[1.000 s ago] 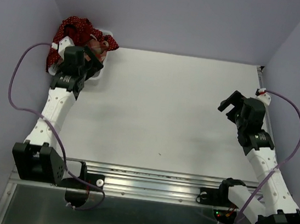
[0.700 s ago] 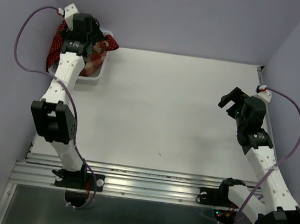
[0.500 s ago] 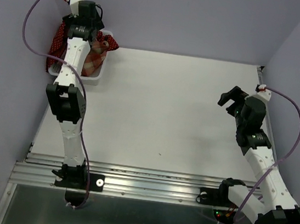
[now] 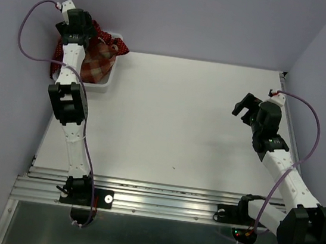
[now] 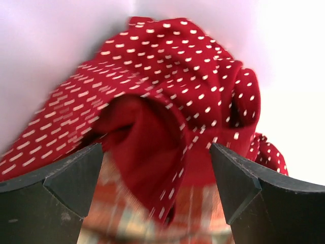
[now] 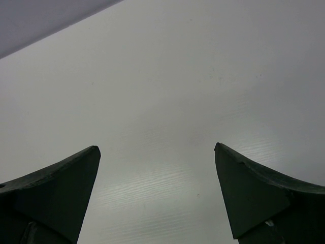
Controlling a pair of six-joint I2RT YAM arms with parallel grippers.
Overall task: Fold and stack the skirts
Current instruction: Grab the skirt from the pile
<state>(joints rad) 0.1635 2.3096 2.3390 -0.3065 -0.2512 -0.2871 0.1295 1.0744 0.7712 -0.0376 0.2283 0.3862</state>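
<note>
The skirts lie heaped in a white mesh basket [image 4: 103, 84] at the table's far left corner. A dark red polka-dot skirt [image 4: 119, 46] spills over the rim, and the plaid skirt [image 4: 99, 59] lies in the middle. My left gripper [image 4: 81, 27] hangs over the back of the heap, at the end of a fully stretched arm. In the left wrist view it [image 5: 156, 148] is open, with the polka-dot skirt [image 5: 167, 76] bunched just beyond the fingertips and the plaid skirt [image 5: 203, 216] blurred below. My right gripper [image 4: 244, 108] stands open over the bare table [image 6: 167, 91], its jaws [image 6: 155, 148] empty.
Lilac walls close in the table [image 4: 175, 117] on the left, back and right; the basket sits tight in the left corner. A metal rail [image 4: 158, 201] carrying both arm bases runs along the near edge.
The left arm has dipped slightly and reached out from the basket's front to over its back. The right gripper has drifted slightly left. Both grippers stayed open.
</note>
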